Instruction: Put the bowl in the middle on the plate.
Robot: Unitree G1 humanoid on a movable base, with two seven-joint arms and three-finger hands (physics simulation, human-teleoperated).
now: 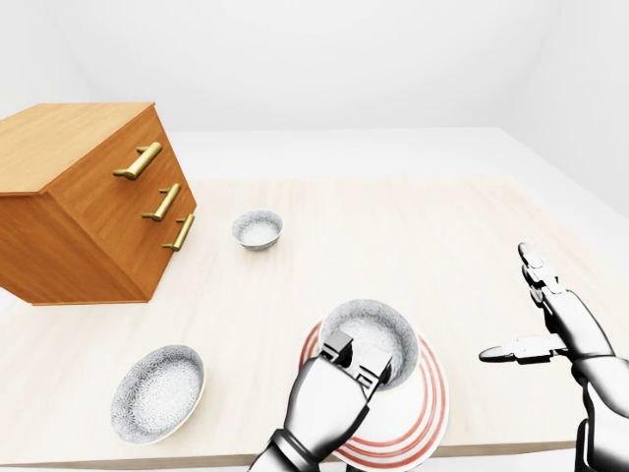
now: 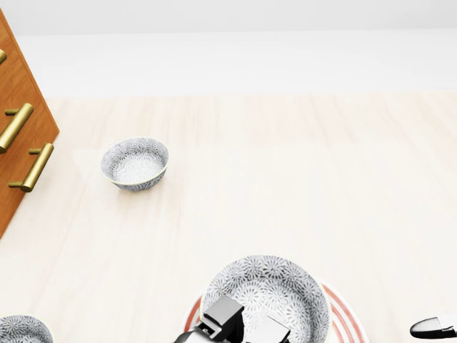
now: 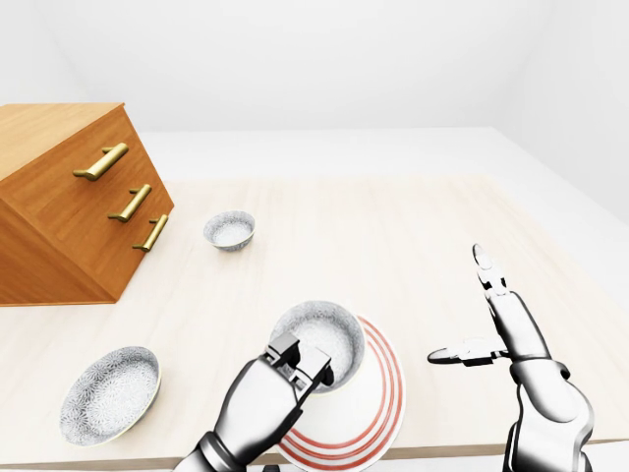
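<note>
The left hand (image 1: 329, 401) pinches the rim of the bowl (image 1: 381, 332); the bowl is over the striped plate (image 1: 421, 418), bottom middle of the left-eye view; the right hand (image 1: 552, 323) is spread wide, lower right.

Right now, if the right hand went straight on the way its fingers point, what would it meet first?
Probably nothing: the open right hand points up the left-eye view over bare table, and the far bowl lies well left of that line. Depth is unclear.
</note>
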